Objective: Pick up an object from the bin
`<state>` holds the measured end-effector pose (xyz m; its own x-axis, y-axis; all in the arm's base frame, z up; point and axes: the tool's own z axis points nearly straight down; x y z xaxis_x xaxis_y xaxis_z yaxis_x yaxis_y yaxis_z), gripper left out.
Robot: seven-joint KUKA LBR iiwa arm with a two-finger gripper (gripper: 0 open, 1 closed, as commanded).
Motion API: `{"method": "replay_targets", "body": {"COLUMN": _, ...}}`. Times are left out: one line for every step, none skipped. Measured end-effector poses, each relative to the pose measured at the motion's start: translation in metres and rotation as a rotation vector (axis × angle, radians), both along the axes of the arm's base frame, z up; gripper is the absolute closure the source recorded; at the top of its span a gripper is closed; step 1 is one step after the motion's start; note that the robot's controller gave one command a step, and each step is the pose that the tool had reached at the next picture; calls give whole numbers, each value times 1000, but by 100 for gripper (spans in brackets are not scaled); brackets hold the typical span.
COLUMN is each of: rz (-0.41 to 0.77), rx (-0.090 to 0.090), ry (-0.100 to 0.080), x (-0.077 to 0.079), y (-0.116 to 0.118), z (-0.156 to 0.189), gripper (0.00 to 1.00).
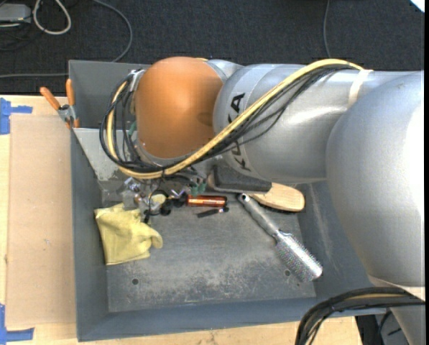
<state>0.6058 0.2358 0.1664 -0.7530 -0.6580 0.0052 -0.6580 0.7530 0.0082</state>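
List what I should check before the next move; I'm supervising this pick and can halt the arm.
1. Tool inside the bin: ok, low at its left middle.
2. Something within reach: ok, the tool is at the top edge of the yellow cloth.
3. Tool's grip state: cannot tell.
4. Rod clear of the tool: probably not ok, it lies close on the view's right.
5. Brush and spatula clear: ok, both farther right.

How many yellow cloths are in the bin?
1. The crumpled yellow cloth lies on the left of the bin. The arm covers the bin's back part, so another could be hidden.
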Motion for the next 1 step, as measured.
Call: {"method": "replay_targets", "body": {"rz": -1, "rx": 1, "ry": 0, "x": 0, "y": 0, "z": 4, "gripper": 100}}
